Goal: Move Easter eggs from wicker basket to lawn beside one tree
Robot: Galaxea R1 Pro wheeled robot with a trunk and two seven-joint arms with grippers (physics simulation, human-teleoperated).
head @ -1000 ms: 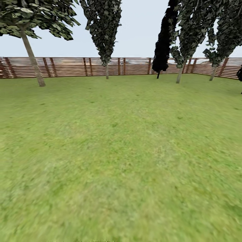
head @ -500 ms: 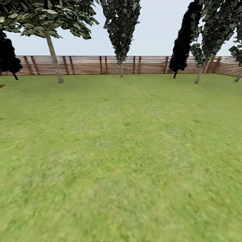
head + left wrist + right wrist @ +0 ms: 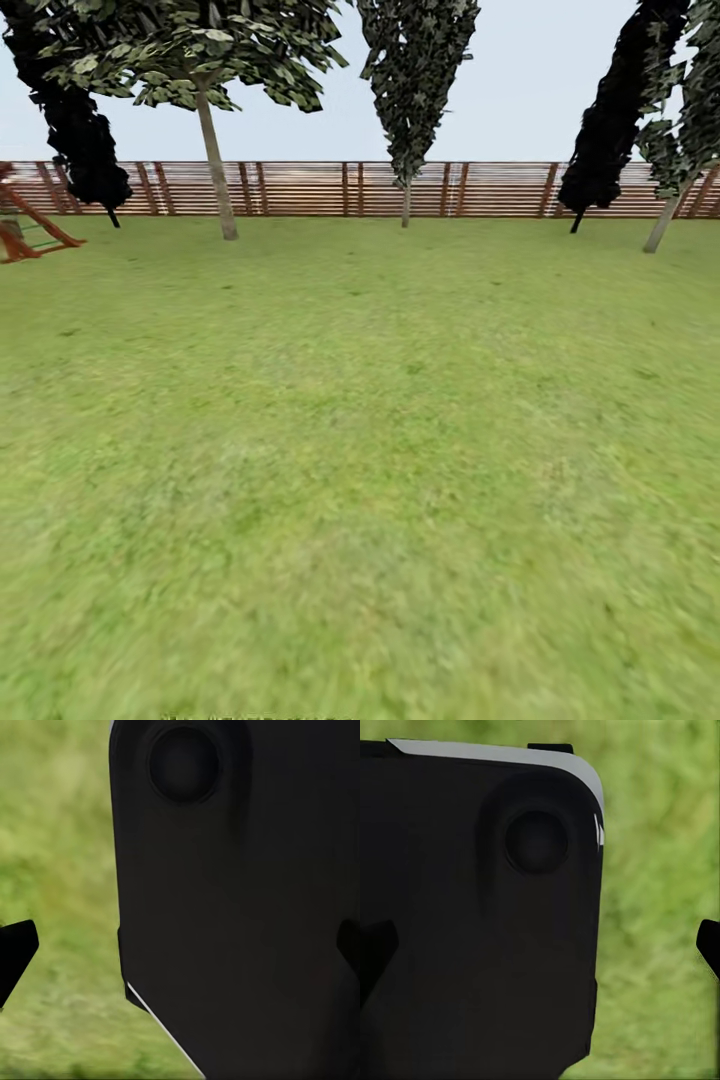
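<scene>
Open lawn (image 3: 360,450) lay ahead, pale-trunked tree (image 3: 214,160) by the fence (image 3: 300,188); both my end effectors' grip — open, nothing held.

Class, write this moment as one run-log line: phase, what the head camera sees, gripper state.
phase: in transit | head view: lawn, fence, pale-trunked tree | grippers: fingertips apart, nothing held

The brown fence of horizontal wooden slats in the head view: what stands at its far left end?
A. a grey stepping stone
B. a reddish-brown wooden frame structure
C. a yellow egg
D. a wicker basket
B: a reddish-brown wooden frame structure with slanted beams stands on the mottled green lawn before the brown slatted fence.
</scene>
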